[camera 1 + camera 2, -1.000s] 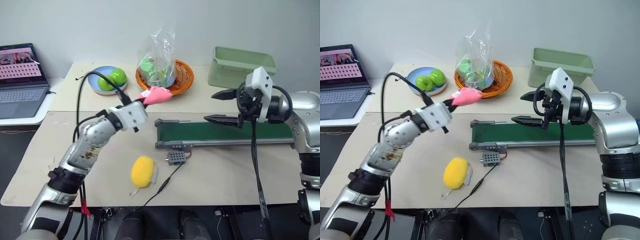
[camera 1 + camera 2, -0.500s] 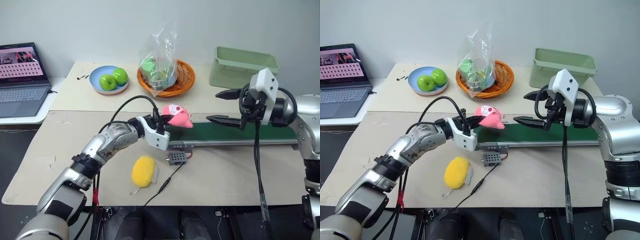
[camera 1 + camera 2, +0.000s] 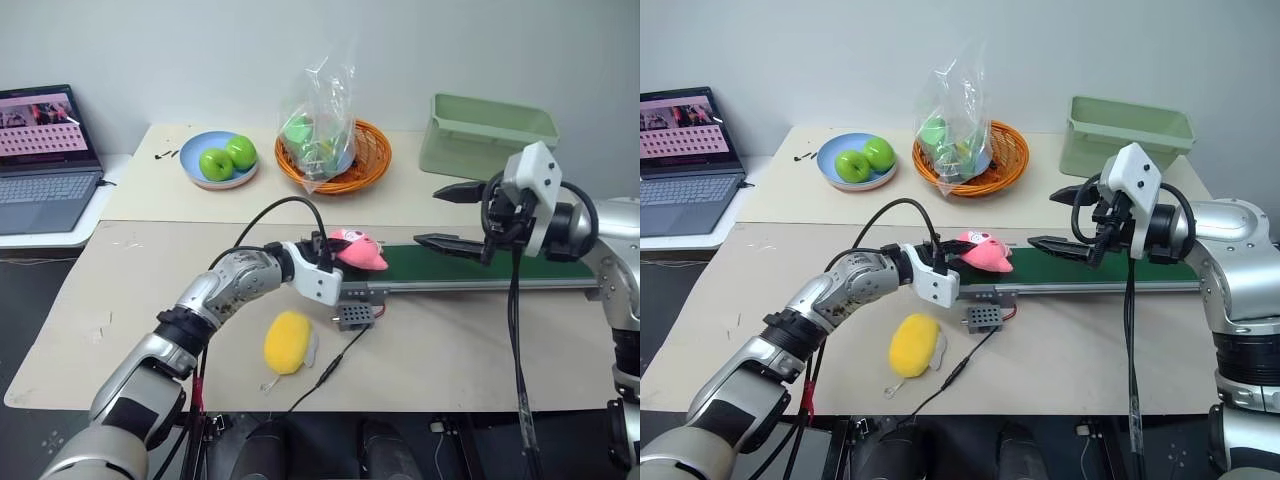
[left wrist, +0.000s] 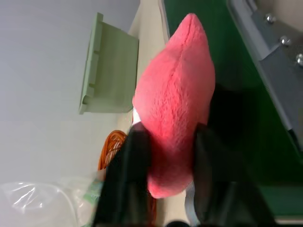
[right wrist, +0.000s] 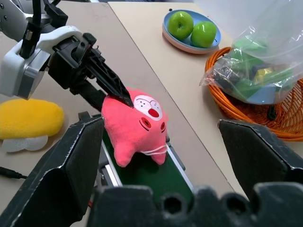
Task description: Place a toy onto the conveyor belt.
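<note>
Toy (image 3: 983, 251): pink plush resting on the near end of the conveyor belt (image 3: 1110, 271).
Left gripper (image 3: 335, 256): fingers flank the toy, touching both sides.
Right gripper (image 3: 1058, 220): fingers spread apart, empty, above the belt.
Yellow plush (image 3: 913, 345): on the surface, nearer.

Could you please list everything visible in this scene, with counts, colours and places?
toy: 1, pink, on the conveyor belt's left end
conveyor belt: 1, dark green, right half of table
yellow plush: 1, front of table
apples: 2, green, on blue plate
basket: 1, orange, holds a clear bag
bin: 1, pale green, back right
laptop: 1, far left
left tool: fingers either side of the toy
right tool: open, above the belt
</note>
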Robot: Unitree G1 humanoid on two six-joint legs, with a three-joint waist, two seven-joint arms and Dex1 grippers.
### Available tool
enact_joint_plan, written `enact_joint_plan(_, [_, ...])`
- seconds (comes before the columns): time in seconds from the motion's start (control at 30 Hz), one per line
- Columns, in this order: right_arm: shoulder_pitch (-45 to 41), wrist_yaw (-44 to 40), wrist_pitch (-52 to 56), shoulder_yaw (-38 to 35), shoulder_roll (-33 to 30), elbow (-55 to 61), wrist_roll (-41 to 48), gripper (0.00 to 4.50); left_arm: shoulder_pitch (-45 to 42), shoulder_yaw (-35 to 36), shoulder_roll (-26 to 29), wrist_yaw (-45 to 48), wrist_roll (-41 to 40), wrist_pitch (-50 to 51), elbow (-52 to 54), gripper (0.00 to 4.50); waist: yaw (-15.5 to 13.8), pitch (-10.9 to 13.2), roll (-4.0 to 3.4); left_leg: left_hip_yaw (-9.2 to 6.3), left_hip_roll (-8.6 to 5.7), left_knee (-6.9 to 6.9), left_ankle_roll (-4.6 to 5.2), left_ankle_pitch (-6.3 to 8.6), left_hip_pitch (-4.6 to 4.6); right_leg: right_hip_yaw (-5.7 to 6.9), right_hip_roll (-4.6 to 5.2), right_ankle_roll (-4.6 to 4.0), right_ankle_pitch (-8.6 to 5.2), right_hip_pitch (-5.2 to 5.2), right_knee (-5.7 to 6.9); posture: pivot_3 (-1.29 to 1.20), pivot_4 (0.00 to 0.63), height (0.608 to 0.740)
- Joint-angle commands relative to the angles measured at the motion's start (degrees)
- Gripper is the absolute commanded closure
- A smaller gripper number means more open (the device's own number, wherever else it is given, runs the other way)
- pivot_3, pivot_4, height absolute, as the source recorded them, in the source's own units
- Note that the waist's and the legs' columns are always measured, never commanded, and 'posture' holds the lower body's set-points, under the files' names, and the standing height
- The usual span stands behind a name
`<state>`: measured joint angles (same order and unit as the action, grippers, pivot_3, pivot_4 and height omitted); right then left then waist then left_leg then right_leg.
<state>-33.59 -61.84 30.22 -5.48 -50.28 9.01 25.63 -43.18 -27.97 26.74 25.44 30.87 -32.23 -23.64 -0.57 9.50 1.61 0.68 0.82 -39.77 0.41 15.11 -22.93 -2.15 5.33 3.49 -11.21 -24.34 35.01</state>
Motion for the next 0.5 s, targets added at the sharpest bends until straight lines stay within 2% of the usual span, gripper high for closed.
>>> enact_joint_plan(0.03, [-1.02,0.37,-0.66,-1.95,-0.80,0.90,0.66,0.00,0.32,2.34,-0.76,2.51,-4.35,1.62,1.14,1.49,0.04,0.00,0.00,0.00,0.00,0.00,0.00,0.00,0.00,0.00,0.00,0.00,0.00,0.00,0.00,0.00,0.150,0.740])
enact_joint_plan(0.17, [-1.22,0.22,-1.03,-1.59,-0.69,0.34,0.40,0.00,1.62,4.08,-1.88,6.58,-9.57,5.53,4.06,0.06,0.04,0.00,0.00,0.00,0.00,-0.01,0.00,0.00,0.02,0.00,0.00,0.00,0.00,0.00,0.00,0.00,0.150,0.740])
enact_joint_plan(0.3, [-1.83,0.01,-1.35,-1.21,-0.62,-0.30,0.15,0.00,3.20,7.21,-3.72,11.77,-18.08,12.59,10.64,0.06,0.05,0.00,0.00,-0.01,0.01,-0.02,0.00,0.00,-0.01,0.00,0.00,0.00,0.00,0.00,0.02,0.00,0.150,0.740])
enact_joint_plan(0.4, [-2.17,-0.19,-1.37,-1.12,-0.72,-0.49,0.17,0.00,4.17,11.29,-5.83,15.01,-26.93,24.70,17.63,0.06,0.06,0.00,0.00,-0.03,0.01,-0.04,0.01,0.00,-0.04,0.01,0.00,0.00,0.00,-0.01,0.03,0.00,0.150,0.740])
enact_joint_plan(0.5, [-2.26,-0.91,-1.58,-1.29,-1.39,-0.87,0.09,0.00,5.28,16.43,-6.45,19.20,-40.91,46.78,26.64,0.06,0.20,0.00,0.00,-0.05,0.02,-0.06,0.01,0.00,-0.01,0.01,-0.02,0.01,0.00,0.01,0.04,0.00,0.150,0.740])
